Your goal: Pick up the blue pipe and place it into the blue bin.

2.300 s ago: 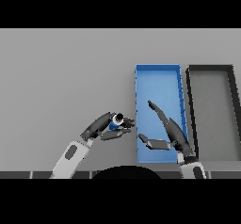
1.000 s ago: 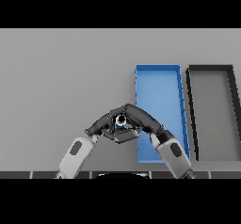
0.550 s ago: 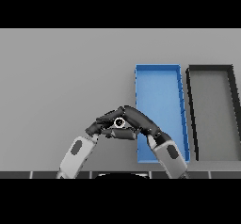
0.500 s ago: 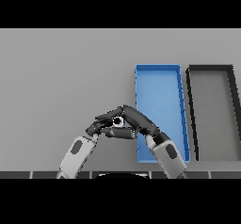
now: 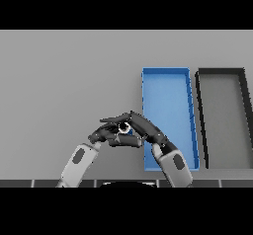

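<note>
Both robot hands are meeting left of the blue bin (image 5: 168, 100): left robot hand (image 5: 106, 133) and right robot hand (image 5: 141, 128) are clasping the blue pipe (image 5: 124, 127). Risk: dropping it during handover.

Blue pipe (image 5: 124, 127) mostly behind hands
</note>
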{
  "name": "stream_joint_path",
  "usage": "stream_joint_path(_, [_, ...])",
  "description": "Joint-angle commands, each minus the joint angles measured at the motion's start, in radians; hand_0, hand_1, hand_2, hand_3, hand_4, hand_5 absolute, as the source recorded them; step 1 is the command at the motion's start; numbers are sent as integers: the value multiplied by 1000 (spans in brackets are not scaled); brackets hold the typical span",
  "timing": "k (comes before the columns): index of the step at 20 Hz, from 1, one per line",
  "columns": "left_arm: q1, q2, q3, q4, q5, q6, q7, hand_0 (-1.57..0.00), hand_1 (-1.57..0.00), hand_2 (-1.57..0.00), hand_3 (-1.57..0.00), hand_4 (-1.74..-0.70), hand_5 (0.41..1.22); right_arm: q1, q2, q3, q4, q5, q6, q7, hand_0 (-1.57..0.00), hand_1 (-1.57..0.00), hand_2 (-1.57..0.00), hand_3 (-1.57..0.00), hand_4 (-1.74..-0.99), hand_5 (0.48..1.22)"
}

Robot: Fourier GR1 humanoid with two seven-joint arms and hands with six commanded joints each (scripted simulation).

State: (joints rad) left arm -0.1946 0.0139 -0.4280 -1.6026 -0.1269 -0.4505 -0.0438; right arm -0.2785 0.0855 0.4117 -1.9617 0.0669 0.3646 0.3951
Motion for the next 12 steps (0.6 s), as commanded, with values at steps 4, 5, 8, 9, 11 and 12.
stream_joint_path(4, [-12, -5, 18, 24, 7, -6, 81, -196, -183, -178, -140, -1031, 848, -14, 25, -17, 2, 7, 8, -11, -1569, -1569, -1569, -1568, -1499, 1218])
stream_joint_path(5, [-12, 1, 23, 18, 11, -6, 91, -157, -146, -143, -112, -1011, 785, -14, 29, -14, 1, 22, 5, -23, -1569, -1569, -1569, -1568, -1499, 1218])
stream_joint_path(8, [-4, -10, 30, 26, 21, 0, 108, -80, -74, -73, -57, -975, 642, 7, 27, -17, 11, 41, 20, -39, -1570, -1570, -1570, -1570, -1499, 1220])
stream_joint_path(9, [-6, -20, 31, 35, 19, 9, 129, -64, -59, -58, -45, -974, 607, 5, 36, -15, 19, 45, 25, -46, -1570, -1570, -1570, -1570, -1499, 1220])
stream_joint_path(11, [0, -16, 35, 36, 20, 10, 136, -40, -38, -37, -29, -968, 557, -3, 54, -29, 20, 48, 19, -57, -1571, -1571, -1571, -1570, -1498, 1220])
stream_joint_path(12, [12, -16, 30, 37, 14, 12, 142, -32, -30, -29, -23, -967, 544, -8, 60, -40, 13, 38, 22, -54, -1571, -1571, -1571, -1570, -1497, 1220])
